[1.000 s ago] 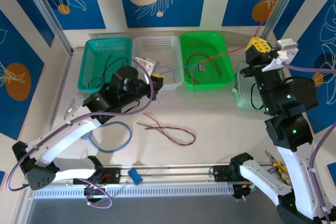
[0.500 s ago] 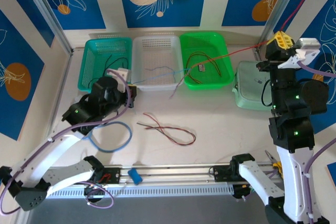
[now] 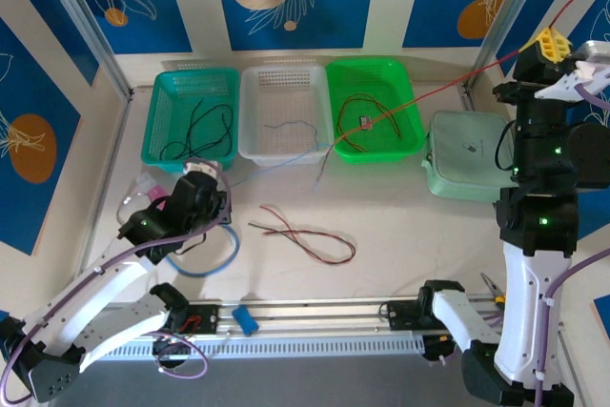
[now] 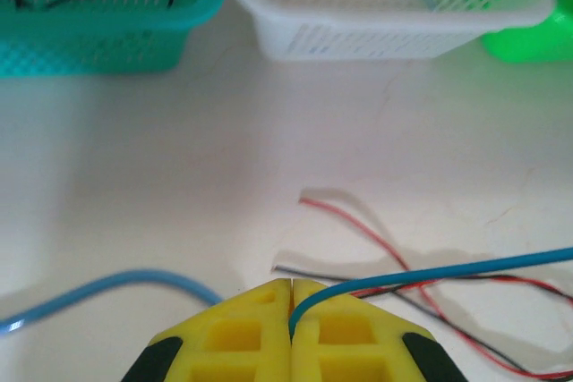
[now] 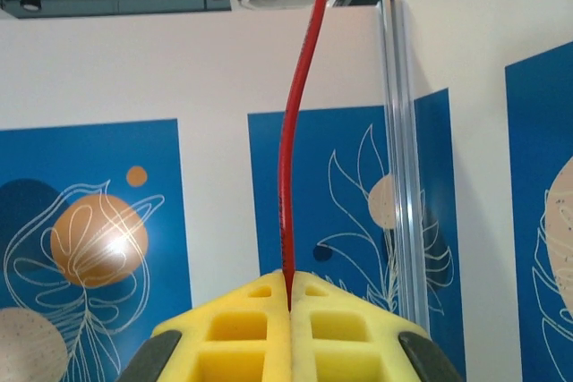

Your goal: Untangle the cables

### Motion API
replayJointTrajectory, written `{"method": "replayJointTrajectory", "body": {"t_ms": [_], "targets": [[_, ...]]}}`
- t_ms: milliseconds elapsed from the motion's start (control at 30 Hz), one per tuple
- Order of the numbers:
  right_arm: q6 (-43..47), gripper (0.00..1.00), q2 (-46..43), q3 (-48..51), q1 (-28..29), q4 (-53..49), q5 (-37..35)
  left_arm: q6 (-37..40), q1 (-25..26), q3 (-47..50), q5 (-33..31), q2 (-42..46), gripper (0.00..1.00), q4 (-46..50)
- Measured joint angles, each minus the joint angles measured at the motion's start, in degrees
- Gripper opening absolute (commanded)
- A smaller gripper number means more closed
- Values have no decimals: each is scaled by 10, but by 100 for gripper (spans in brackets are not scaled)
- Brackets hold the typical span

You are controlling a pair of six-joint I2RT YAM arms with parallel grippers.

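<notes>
My left gripper hovers low over the table in front of the teal basket, shut on a thin blue cable that runs right to the white basket's front. In the left wrist view the yellow pads pinch that cable at the seam. My right gripper is raised at the far right, shut on a red cable running down over the green basket; the right wrist view shows the red cable rising from the closed pads. A loose red and black cable pair lies mid-table.
Teal basket holds black cables; white basket sits between it and the green one. A thick light-blue hose loop lies by my left arm. A mint case stands right of the baskets. A rail lines the near edge.
My left gripper has drawn back toward the near left, pulling the blue cable out over the white basket's front. My right gripper has moved up and right, pulling the red cable along.
</notes>
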State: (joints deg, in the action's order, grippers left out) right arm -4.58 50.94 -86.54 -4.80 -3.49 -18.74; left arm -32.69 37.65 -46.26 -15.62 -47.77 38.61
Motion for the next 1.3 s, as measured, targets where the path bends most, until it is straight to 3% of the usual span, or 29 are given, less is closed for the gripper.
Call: {"method": "replayJointTrajectory", "body": {"t_ms": [733,1300], "targets": [[-15,0,31,-69,-35,21,15,-46,-49,95,-11,79,0,40],[-23,0,59,-118,-36,40,30,-44,-73,102,-7,98,0,61]]}}
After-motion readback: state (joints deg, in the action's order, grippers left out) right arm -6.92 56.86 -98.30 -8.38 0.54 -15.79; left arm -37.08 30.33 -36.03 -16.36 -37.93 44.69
